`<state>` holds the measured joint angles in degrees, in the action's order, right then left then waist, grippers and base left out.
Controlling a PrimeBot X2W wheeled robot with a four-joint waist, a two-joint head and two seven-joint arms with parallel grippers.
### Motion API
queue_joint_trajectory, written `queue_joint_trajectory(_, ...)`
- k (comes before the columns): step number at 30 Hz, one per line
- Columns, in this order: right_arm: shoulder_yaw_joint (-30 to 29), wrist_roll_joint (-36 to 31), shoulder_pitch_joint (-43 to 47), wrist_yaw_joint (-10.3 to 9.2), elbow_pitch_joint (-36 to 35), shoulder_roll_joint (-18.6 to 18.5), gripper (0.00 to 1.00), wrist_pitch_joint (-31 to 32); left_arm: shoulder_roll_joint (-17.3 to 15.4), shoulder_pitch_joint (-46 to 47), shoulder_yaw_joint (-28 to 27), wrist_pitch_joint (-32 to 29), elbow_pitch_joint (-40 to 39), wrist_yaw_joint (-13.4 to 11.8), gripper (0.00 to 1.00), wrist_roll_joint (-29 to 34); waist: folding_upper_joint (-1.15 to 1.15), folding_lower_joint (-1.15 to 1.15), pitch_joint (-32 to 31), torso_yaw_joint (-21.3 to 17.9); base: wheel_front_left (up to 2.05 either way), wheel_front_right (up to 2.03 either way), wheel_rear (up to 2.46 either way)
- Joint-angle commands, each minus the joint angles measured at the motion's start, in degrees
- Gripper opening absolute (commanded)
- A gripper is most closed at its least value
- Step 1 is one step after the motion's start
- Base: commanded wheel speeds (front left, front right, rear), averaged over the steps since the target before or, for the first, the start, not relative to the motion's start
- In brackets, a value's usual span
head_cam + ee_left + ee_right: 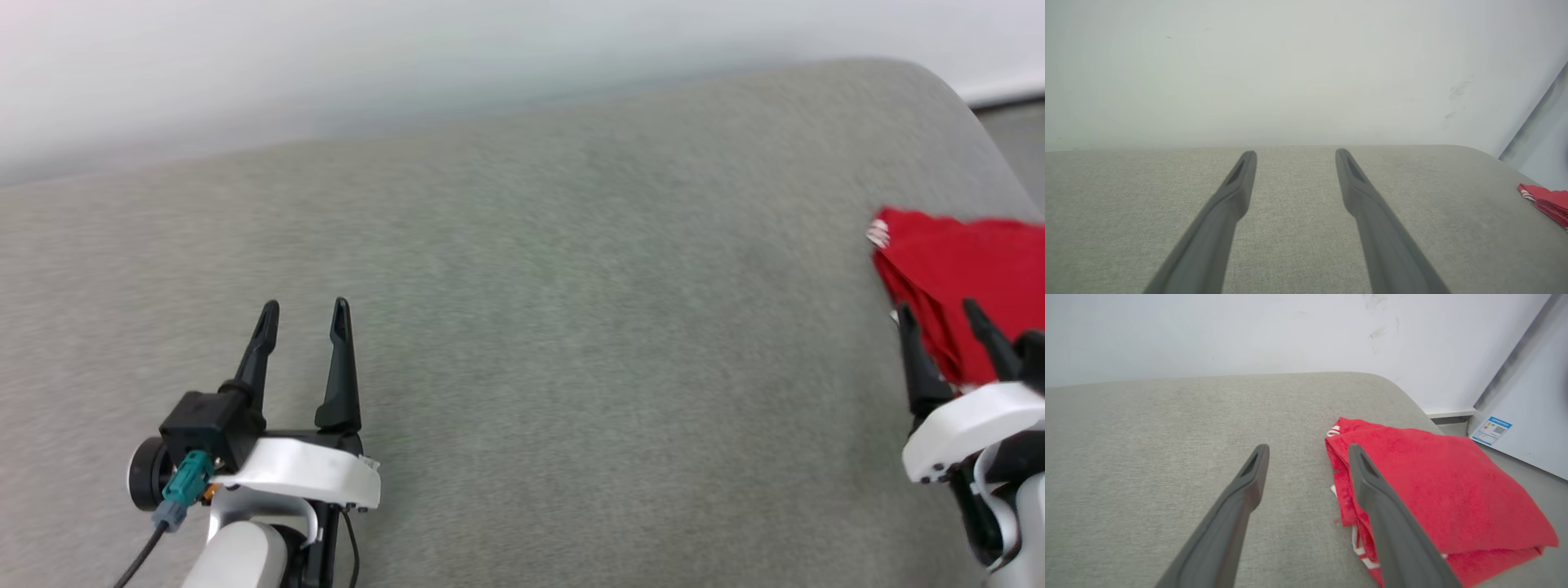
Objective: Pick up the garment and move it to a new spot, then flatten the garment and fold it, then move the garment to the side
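Cloth like the garment [1437, 486] looks soft, thin and slippery, so best grab a folded edge. Left gripper [304, 305] and right gripper [937, 310] both have fingers apart, holding nothing.

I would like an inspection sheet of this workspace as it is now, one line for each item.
Surface: grey fabric cushion, mostly bare.
Job's things: red garment, folded, at the cushion's right end.
Clutter: nothing seen.
Grippers: left gripper open, empty, over bare cushion; right gripper open, holding nothing, at the garment's edge.
Cables: black cable with teal plug at the left wrist.
Surroundings: white wall behind; white panel with blue label at right.
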<state>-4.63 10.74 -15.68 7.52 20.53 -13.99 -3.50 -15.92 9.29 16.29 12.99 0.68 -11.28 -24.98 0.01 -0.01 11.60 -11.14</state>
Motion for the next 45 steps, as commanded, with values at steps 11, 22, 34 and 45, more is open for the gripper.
queue_joint_trajectory(11, 1.9, -1.6, 10.8, -0.05, -16.5, 5.3, 1.00, 1.9, -0.3, -5.3, -2.8, 1.8, 3.4, -0.7, 1.00, -0.6, -0.01, 0.01, -7.6, 9.3, 0.00, 0.00, 0.00)
queue_joint_trajectory(22, 2.2, -2.3, 18.9, -0.05, -25.8, 7.6, 1.00, 4.6, -1.0, -11.0, -3.5, 2.1, 5.0, 0.5, 1.00, -1.2, -0.01, 0.01, -12.1, 9.1, 0.00, 0.00, 0.00)
queue_joint_trajectory(34, 2.7, -2.7, 21.8, -0.05, -30.0, 8.6, 1.00, 6.9, -0.2, -13.1, -3.3, 2.3, 5.5, 1.1, 1.00, -0.7, -0.01, 0.01, -13.4, 8.2, 0.00, 0.00, 0.00)
queue_joint_trajectory(45, 2.5, -2.2, 21.6, -0.05, -30.2, 8.9, 1.00, 7.3, 0.0, -12.3, -4.0, 2.3, 5.3, 1.3, 1.00, 0.0, -0.01, 0.01, -13.0, 8.0, 0.00, 0.00, 0.00)
